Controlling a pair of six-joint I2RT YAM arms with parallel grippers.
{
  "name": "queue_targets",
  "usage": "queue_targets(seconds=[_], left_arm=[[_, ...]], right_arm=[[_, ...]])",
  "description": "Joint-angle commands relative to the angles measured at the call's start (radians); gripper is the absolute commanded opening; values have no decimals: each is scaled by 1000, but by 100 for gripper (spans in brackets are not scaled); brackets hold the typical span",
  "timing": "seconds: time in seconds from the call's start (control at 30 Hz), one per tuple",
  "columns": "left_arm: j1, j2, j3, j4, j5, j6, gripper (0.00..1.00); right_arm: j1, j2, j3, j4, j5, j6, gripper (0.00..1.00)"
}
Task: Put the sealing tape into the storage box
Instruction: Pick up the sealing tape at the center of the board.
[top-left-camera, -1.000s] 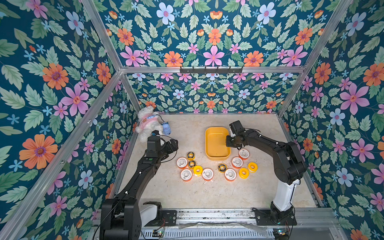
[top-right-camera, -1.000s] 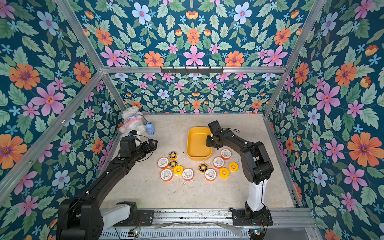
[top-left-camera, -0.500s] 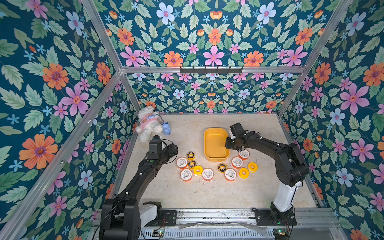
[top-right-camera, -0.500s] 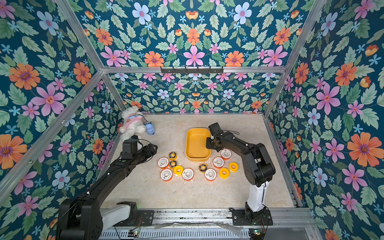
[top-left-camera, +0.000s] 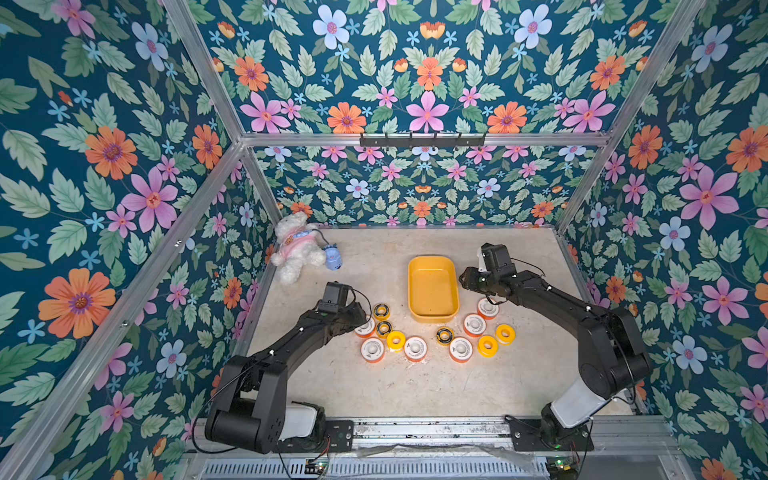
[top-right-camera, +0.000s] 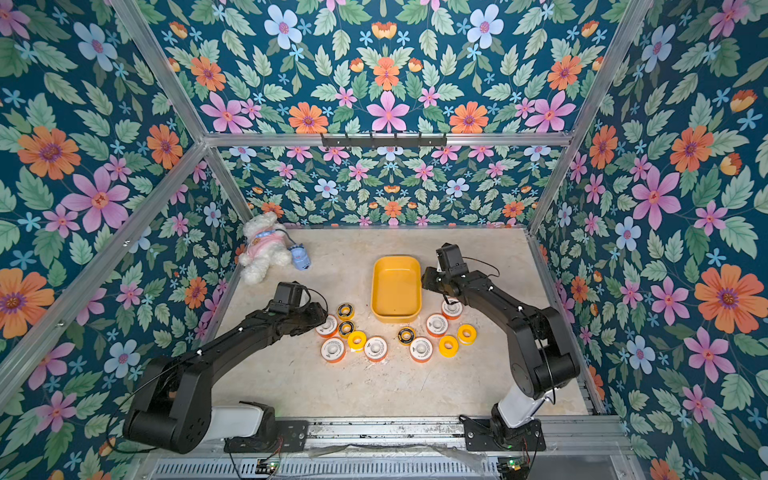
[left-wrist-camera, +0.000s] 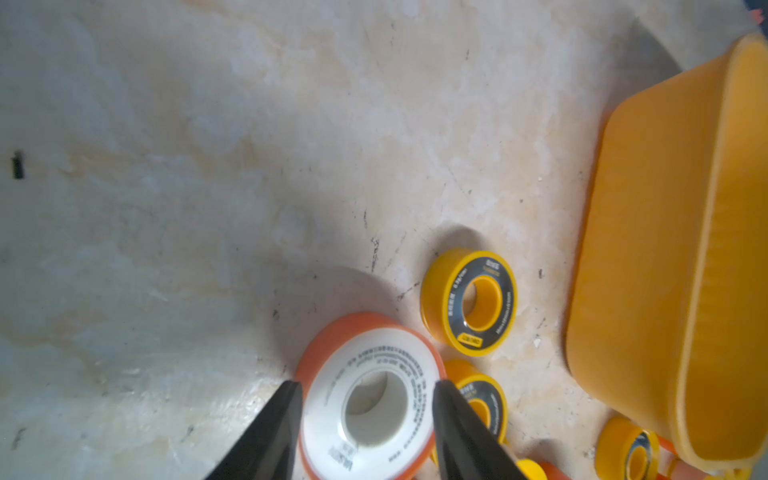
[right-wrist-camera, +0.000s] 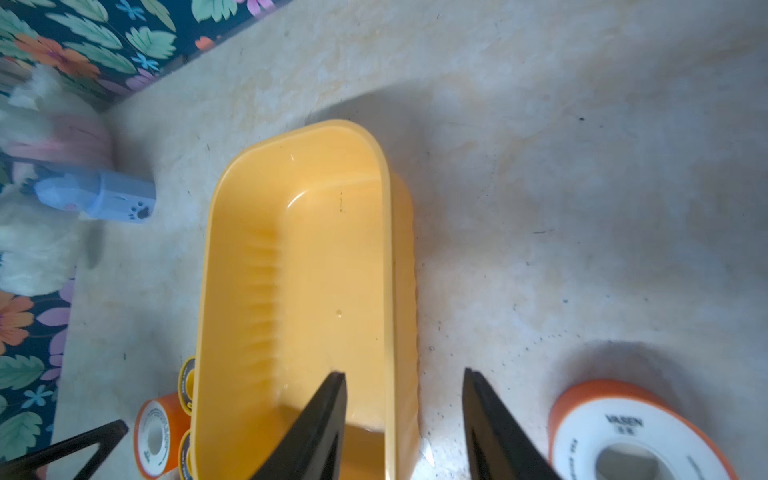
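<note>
The storage box (right-wrist-camera: 249, 270) is showing smooth, glossy yellow plastic, its ribbed wall catching highlights. The desk (left-wrist-camera: 208, 187) is looking matt and mottled like pale stone, flecked with dark scuffs. The sealing tape (left-wrist-camera: 374, 353) is showing smooth, slightly shiny plastic spools.

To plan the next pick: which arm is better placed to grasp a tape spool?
Left. The left claw flanks a white-faced, orange-rimmed round tape spool; the right claw stands open astride the shallow yellow plastic box rim.
</note>
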Motion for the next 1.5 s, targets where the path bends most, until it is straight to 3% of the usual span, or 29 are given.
queue_targets(seconds=[0.0, 0.27, 0.67, 1.1, 1.17, 1.27, 1.37, 1.47], left_arm=[[-21, 10, 16, -51, -93, -11, 55], [-40, 3, 25, -85, -144, 0, 54], [-54, 61, 12, -85, -89, 29, 38], [-67, 140, 24, -119, -150, 42, 38], [-71, 156, 29, -122, -157, 48, 34], [-76, 165, 45, -138, -178, 54, 16], [-80, 127, 63, -156, -210, 52, 9], [-80, 73, 89, -175, -248, 41, 9]], right_arm=[[-32, -52, -57, 120, -52, 37, 50], [-44, -70, -86, 104, -13, 29, 51], [-49, -73, -85, 84, 20, 28, 51], [-50, -60, -85, 81, 15, 29, 52], [-50, -55, -84, 85, 2, 28, 52], [-50, -39, -81, 93, -44, 20, 52], [-50, -17, -77, 106, -96, 2, 52], [-49, 9, -66, 111, -155, -11, 52]])
